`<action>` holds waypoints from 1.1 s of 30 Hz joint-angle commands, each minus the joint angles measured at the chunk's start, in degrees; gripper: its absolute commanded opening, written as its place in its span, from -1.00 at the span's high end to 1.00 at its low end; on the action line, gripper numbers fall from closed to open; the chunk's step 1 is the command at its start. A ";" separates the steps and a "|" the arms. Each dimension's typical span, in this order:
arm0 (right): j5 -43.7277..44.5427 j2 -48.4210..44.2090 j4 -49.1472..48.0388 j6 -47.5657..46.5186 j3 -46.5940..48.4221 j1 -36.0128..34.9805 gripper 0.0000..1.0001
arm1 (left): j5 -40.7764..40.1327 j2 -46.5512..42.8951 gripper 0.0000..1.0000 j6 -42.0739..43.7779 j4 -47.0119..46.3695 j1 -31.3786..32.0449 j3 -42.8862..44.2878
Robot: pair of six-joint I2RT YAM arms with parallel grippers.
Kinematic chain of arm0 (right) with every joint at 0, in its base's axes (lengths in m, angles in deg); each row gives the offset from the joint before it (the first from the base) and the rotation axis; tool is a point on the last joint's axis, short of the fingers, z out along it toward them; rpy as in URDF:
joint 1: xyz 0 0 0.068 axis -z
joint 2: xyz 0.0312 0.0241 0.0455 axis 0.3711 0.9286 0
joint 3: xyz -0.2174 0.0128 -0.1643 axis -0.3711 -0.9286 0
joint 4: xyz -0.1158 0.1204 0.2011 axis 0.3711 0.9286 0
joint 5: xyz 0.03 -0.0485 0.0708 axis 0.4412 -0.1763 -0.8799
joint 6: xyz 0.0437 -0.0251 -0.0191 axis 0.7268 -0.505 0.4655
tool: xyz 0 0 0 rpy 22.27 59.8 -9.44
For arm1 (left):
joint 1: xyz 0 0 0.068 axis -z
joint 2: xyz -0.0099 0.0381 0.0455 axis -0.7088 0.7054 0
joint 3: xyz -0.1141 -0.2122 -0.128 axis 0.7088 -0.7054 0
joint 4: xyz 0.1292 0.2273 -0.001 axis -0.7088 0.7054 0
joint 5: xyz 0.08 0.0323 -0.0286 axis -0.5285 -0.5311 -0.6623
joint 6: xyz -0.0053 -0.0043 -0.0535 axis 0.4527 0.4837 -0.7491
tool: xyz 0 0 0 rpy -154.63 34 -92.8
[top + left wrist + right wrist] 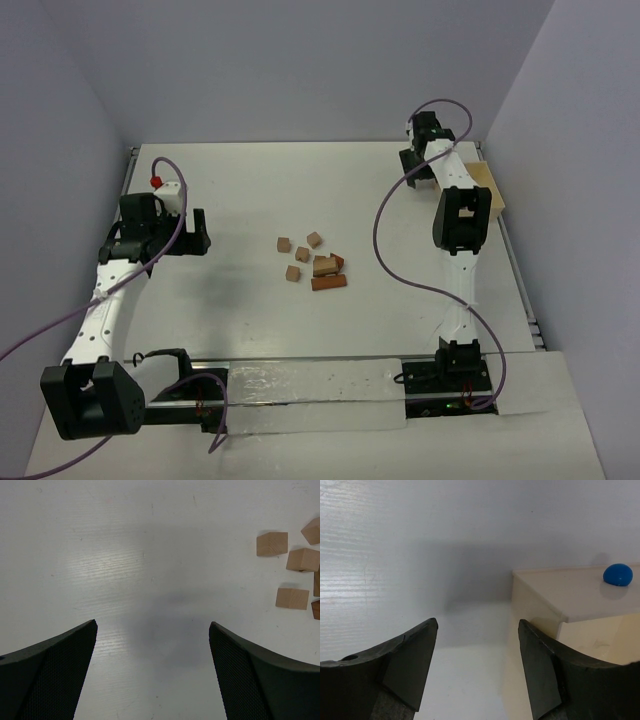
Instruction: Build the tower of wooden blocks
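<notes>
A white table (250, 330) was seen from above, with two robot arms at its near edge. The left gripper (200, 235) hung low over the table's left side, its jaws spread wide with only bare tabletop between them. The small wooden blocks (302, 254) lay to the right of this gripper, well apart from it, as a loose scatter near the table's middle rather than a stack. Four tan cubes sat separately. Just beyond them, farther from the left gripper, a longer reddish-brown bar (329, 282) lay flat, with a tan block (325, 265) close against its far side. Whether the two touched could not be told.

In the left wrist view, a few of these blocks showed ahead and to the right of the dark fingers (60, 670), out of their reach.

The right gripper (477, 621) sat at the far right of the table, well away from the blocks, which lay to its left and nearer the arm bases. Its jaws stood apart and held nothing. A pale wooden box (555, 592) stood just beside its right finger, and a small blue blob (617, 574) showed against the box's outer side.
</notes>
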 commanded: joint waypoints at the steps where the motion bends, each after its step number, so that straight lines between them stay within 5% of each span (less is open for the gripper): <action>1: -0.36 -0.02 -1.36 0.65 4.01 0.32 -0.47 | 0.39 0.16 -0.98 -0.09 -2.09 -0.13 0.23; 7: -4.37 -14.00 -3.80 0.09 -4.98 -2.75 -0.52 | 0.58 -1.31 -0.99 0.25 -2.12 -0.13 0.13; 9: -6.37 -21.29 -5.11 -0.86 -10.72 -5.27 -0.94 | 1.27 -2.01 -0.98 0.51 -2.08 -0.13 0.04; 10: -7.39 -24.59 -5.07 -1.36 -12.42 -6.67 -0.99 | 1.86 -2.28 -0.98 0.69 -1.97 -0.10 0.07; 16: -13.59 -41.06 -3.25 -6.18 -28.21 -15.83 -0.98 | 3.19 -2.45 -0.99 2.15 -1.60 -0.13 1.31; 25: -19.13 -57.92 -4.32 -15.41 -54.91 -33.76 -0.12 | 6.42 -2.08 -0.98 1.68 -2.21 -0.13 1.55; 33: -17.27 -56.35 -6.55 -16.86 -60.23 -42.38 0.02 | 8.24 -2.85 -0.99 1.51 -2.27 -0.04 0.22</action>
